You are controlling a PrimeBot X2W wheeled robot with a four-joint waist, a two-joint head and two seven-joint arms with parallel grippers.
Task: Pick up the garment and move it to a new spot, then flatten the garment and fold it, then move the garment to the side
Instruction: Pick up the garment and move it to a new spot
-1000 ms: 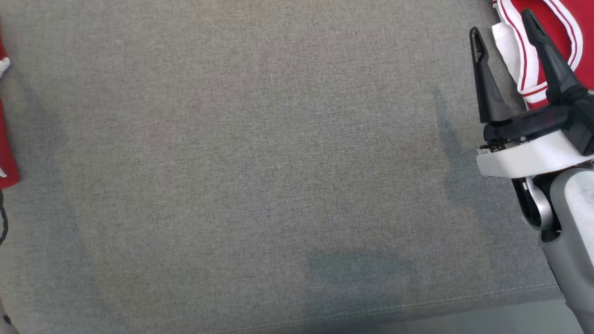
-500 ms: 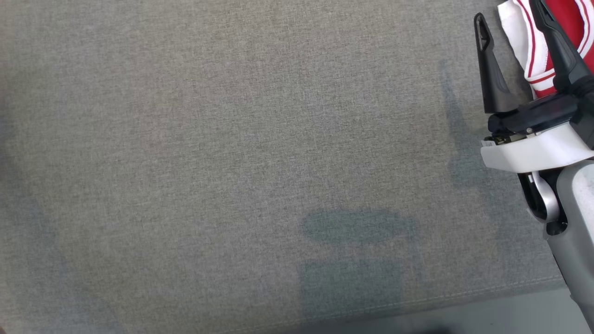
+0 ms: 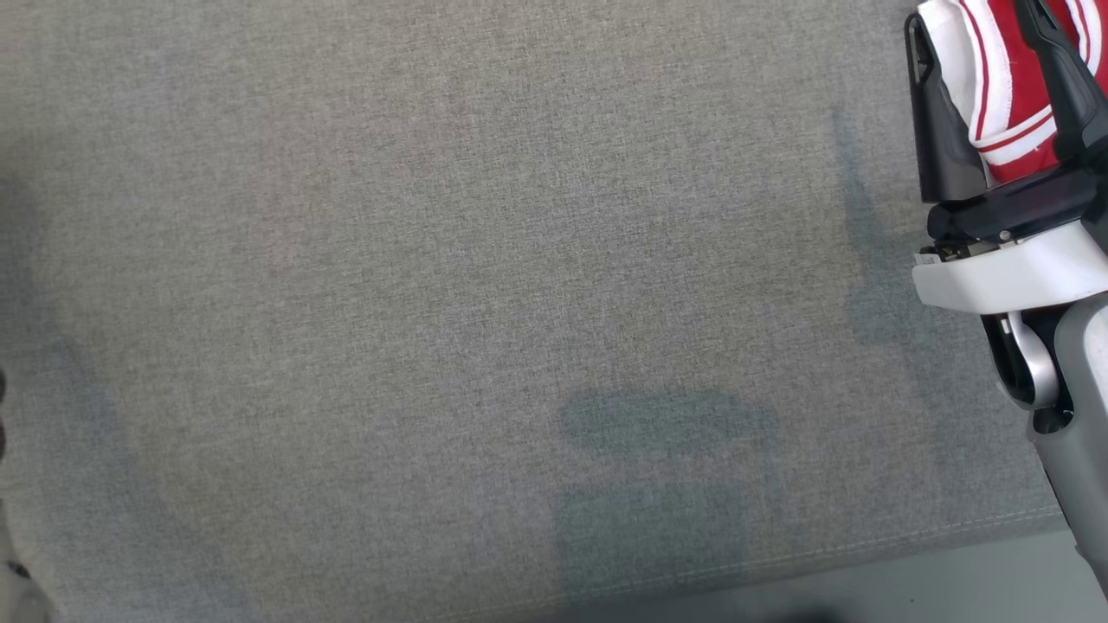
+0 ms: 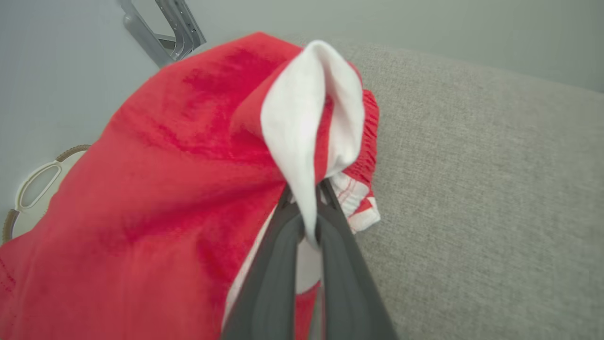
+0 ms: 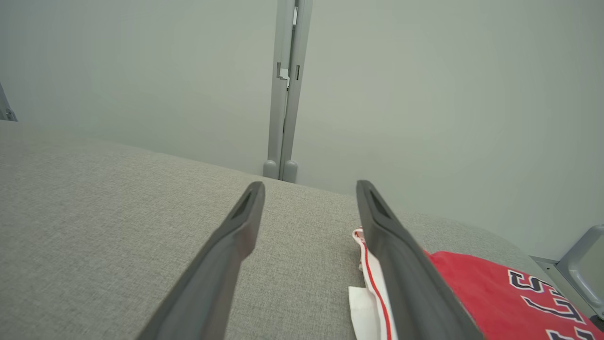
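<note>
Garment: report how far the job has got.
Done: left gripper is shut on the garment, pinching its white fold. In hand: the pick-up; right gripper stands open by red cloth. Left: moving, flattening, folding, setting aside.

Head camera: looks steeply down on the grey cushion [image 3: 433,303], with my right gripper [image 3: 974,39] at its right edge. Left wrist camera: looks along my left gripper [image 4: 306,208], very close to the red garment [image 4: 165,189]. Right wrist camera: looks low across the cushion toward the pale wall [image 5: 141,71]. All three views share the cushion.
</note>
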